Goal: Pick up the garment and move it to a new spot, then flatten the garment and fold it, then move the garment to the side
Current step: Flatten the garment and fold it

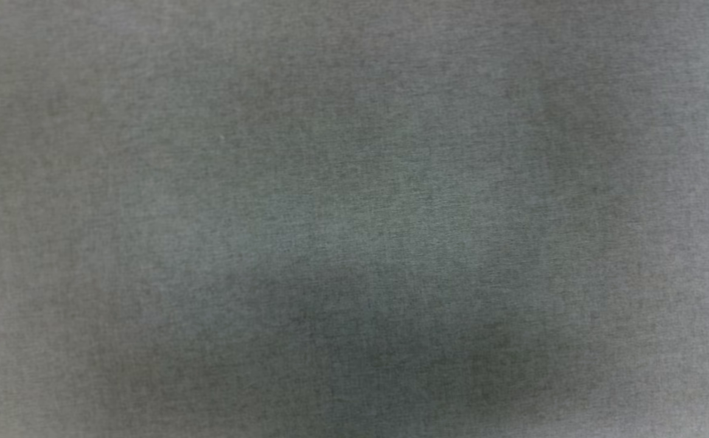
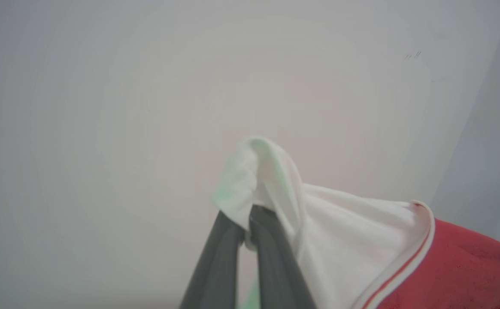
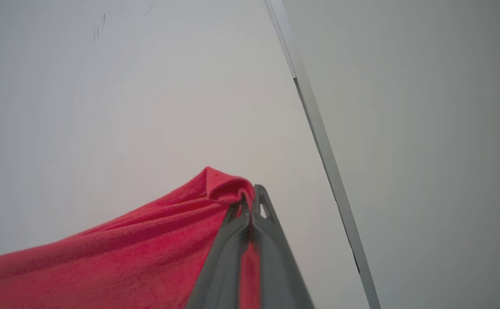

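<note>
- Head view first: a grey surface (image 1: 354, 182), finely speckled like heathered cloth, with a darker smudge of shade low in the middle.
- The shirt (image 2: 468, 270) comes in strong red across its body.
- Its sleeve (image 2: 348, 231) is white, with a faint green tinge at the bunched tip.
- The trim (image 2: 421, 246) is white with thin red stripes.
- The left gripper (image 2: 244, 221) has dark grey fingers.
- The right gripper (image 3: 250, 201) has mid-grey fingers against red cloth.
- The wall (image 2: 104, 128) is pale off-white with a few tiny dark marks.
- The wall's edge (image 3: 322, 141) is a light grey band, and the surface (image 3: 425, 150) past it is plain duller grey.
</note>
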Tool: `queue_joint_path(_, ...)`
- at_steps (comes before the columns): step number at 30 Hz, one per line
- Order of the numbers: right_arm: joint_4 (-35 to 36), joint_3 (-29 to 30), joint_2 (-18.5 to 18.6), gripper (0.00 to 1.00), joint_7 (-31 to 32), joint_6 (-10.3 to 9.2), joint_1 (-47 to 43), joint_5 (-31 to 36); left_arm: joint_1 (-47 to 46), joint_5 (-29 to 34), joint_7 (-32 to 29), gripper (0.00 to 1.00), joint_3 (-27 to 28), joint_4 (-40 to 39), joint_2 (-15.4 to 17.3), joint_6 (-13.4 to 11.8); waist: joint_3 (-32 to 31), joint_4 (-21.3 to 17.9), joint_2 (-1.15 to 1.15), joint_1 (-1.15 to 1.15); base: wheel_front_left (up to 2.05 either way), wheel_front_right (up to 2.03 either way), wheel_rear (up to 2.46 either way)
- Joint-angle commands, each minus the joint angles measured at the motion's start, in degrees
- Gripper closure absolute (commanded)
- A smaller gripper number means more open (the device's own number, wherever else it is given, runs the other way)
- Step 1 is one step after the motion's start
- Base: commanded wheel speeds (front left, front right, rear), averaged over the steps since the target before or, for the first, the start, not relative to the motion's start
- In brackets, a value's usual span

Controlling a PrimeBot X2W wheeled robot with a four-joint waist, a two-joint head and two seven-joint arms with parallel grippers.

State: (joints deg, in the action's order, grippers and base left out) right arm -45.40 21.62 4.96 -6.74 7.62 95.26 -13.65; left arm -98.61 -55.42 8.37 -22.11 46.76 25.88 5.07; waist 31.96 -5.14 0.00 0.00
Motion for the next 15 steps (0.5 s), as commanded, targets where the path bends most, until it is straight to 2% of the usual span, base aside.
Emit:
queue_joint_path(1, -0.5, 0.91, 0.55, 1.0, -1.0, -0.25, 1.14, -0.23, -1.73, -0.17, 1.26, 1.0, 1.04, 0.91, 0.55, -0.19, 0.12, -0.55, 0.0, 0.0, 0.0, 0.0, 0.0)
queue_joint_path(2, -2.52, 0.73, 0.93, 1.0, -2.06, -0.25, 2.46, -0.05, -3.84, -0.06, 2.91, 1.0, 1.15, 2.67, -0.57, 0.32, -0.22, -0.43, 0.0, 0.0, 0.0, 0.0, 0.0)
queue_joint_path(3, -2.52, 0.73, 0.93, 1.0, -2.06, -0.25, 2.46, -0.05, -3.84, -0.06, 2.91, 1.0, 1.15, 2.67, -0.57, 0.32, -0.22, -0.43, 0.0, 0.0, 0.0, 0.0, 0.0)
queue_joint_path(4, -4.4, -0.6, 1.2, 1.0, -2.59, -0.25, 2.89, 0.11, -4.62, -0.2, 2.49, 1.0, 0.12, 4.44, -1.93, 1.12, -0.23, -0.19, 0.0, 0.0, 0.0, 0.0, 0.0)
queue_joint_path(10, -8.11, -3.35, 2.78, 1.0, -2.59, -0.24, 1.12, -1.65, -2.66, -2.09, 2.28, 1.0, -1.17, 6.41, -3.41, 2.34, 0.91, 0.49, 0.0, 0.0, 0.0, 0.0, 0.0)
queue_joint_path(15, -8.29, -8.9, 3.26, 1.0, -2.03, -0.19, -2.53, -4.7, 4.93, -6.2, 3.02, 1.0, -3.13, 0.28, -3.36, 2.44, 0.46, 1.27, 0.0, 0.0, 0.0, 0.0, 0.0)
